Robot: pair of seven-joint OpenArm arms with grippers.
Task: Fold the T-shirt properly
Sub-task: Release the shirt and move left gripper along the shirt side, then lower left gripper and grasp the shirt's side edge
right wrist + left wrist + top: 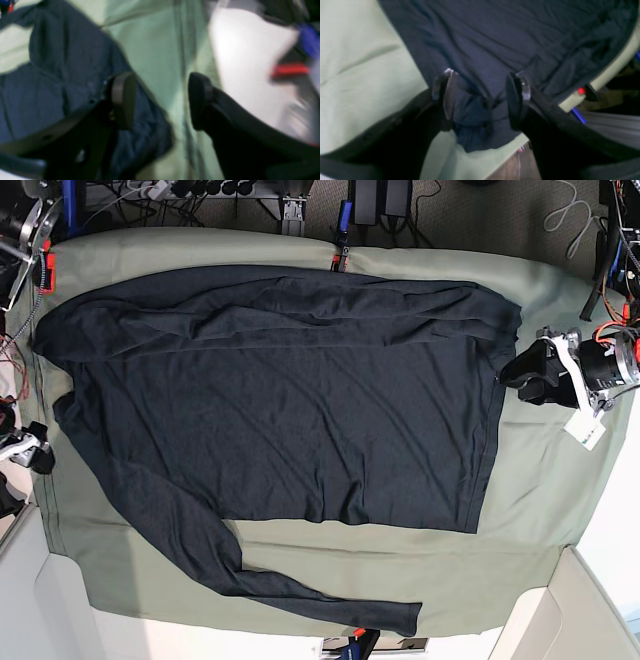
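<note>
The table (pixel 560 510) carries an olive-green table cloth (pixel 300 575) that covers nearly all of its top.

The T-shirt (pixel 290 420), dark charcoal and long-sleeved, lies spread flat on the cloth and fills most of it. Its upper portion is bunched in long wrinkles. One sleeve (pixel 250 575) runs diagonally across the lower cloth and ends near the lower table edge.

My left tool (pixel 481 96) sits at the side edge of the T-shirt, at the right of the base view. Its jaws stand apart, well above a small rumpled fold of the fabric edge; the fabric lies below them unclamped.

My right tool (pixel 162 100) is at the opposite table edge, beside the shirt's other end. Its jaws are released and spread. Dark fabric lies beneath one finger (pixel 123 100); green cloth shows in the gap. This view is blurred.
</note>
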